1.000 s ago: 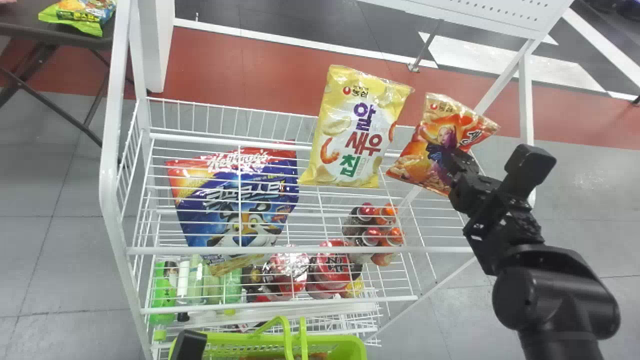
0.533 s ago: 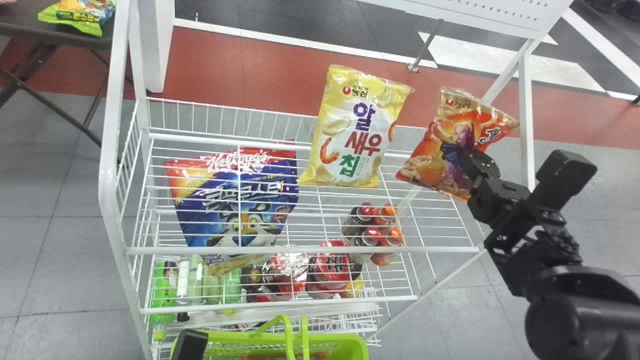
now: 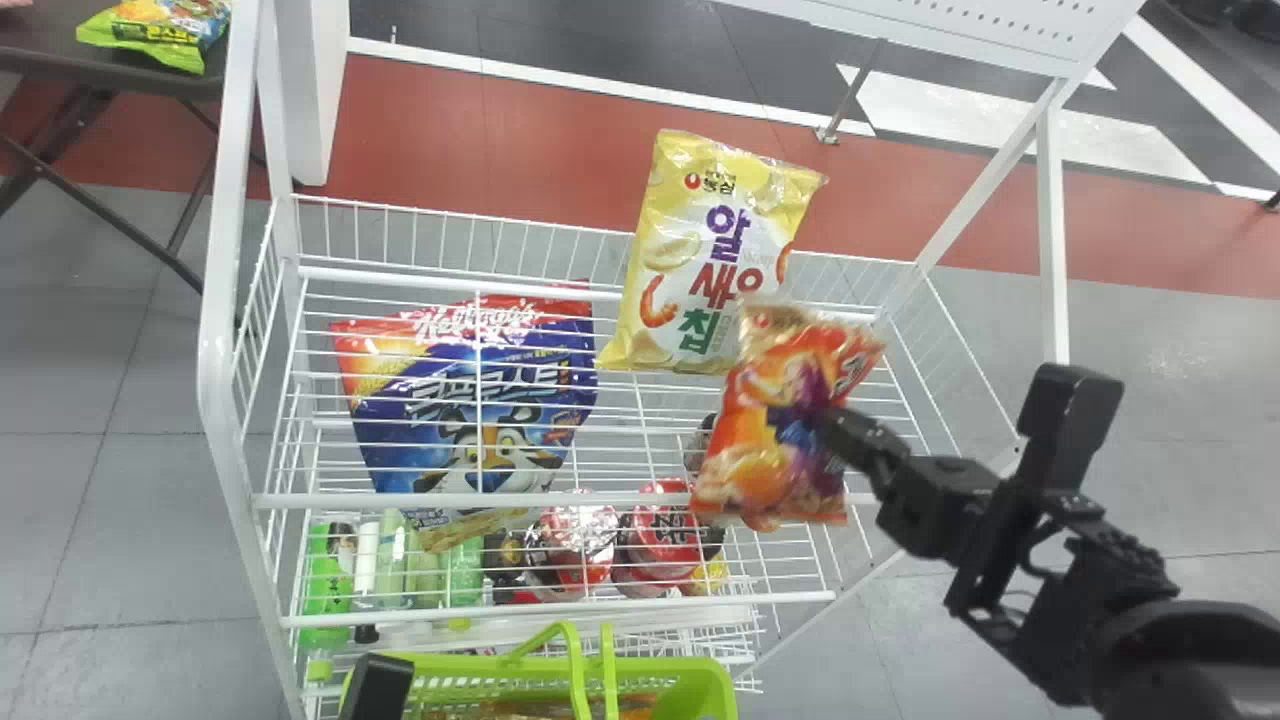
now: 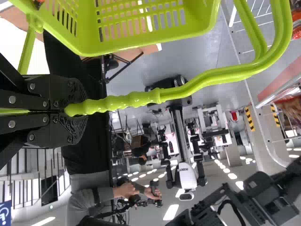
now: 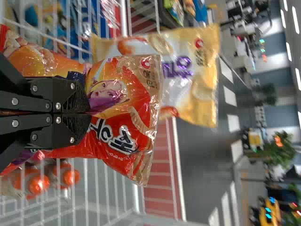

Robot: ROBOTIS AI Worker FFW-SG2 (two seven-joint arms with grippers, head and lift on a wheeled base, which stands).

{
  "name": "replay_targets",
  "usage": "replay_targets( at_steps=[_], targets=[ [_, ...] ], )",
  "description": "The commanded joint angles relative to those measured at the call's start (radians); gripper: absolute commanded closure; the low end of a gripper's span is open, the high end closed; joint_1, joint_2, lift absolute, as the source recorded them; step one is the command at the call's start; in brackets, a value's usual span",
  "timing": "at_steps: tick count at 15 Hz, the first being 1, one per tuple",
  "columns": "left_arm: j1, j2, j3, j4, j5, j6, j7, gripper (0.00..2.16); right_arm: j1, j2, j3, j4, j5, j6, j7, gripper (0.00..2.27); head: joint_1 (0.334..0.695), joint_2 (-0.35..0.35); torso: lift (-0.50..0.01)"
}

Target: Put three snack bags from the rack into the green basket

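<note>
Head view has the right gripper with its jaws pinching an orange-red snack bag about its middle. Plenty of the bag sticks out past the tips, and it tilts over the white rack. Look along the right gripper in its wrist view and the bag spreads out on either side of the jaws too. Just beyond is the yellow snack bag, at the rack's back edge; whether the two touch, I can't tell. Over on the left is a blue cereal bag, seen through the wires. Down at the near side, the left gripper has its jaws clamped around the green basket's handle; something orange-brown lies inside. Farther off, a green packet sits on the dark counter.
</note>
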Motion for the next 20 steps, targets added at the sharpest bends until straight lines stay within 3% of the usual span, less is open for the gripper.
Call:
replay_targets(
  at_steps=[1, 3, 7, 12, 20],
  targets=[
    [0.000, -0.003, 0.001, 0.000, 0.000, -0.005, 0.003, 1.49, 0.038, -0.002, 0.000, -0.002, -0.014, 0.067, 0.038, 2.13, 0.695, -0.350, 0.000],
    [0.000, -0.003, 0.001, 0.002, 0.000, -0.008, 0.003, 1.49, 0.088, -0.002, -0.020, -0.002, -0.048, 0.132, 0.097, 2.13, 0.695, -0.350, 0.000],
    [0.000, -0.003, 0.000, 0.002, 0.000, -0.014, 0.003, 1.49, 0.124, 0.000, -0.021, -0.011, -0.082, 0.221, 0.143, 2.16, 0.695, -0.350, 0.000],
    [0.008, -0.003, 0.000, -0.005, -0.002, -0.014, 0.003, 1.49, 0.146, -0.002, -0.020, -0.065, -0.181, 0.537, 0.217, 2.19, 0.695, -0.350, 0.000],
    [0.009, -0.003, 0.000, -0.005, -0.002, -0.017, 0.004, 1.49, 0.180, -0.002, 0.002, -0.049, -0.244, 0.747, 0.203, 2.19, 0.695, -0.350, 0.000]
  ],
)
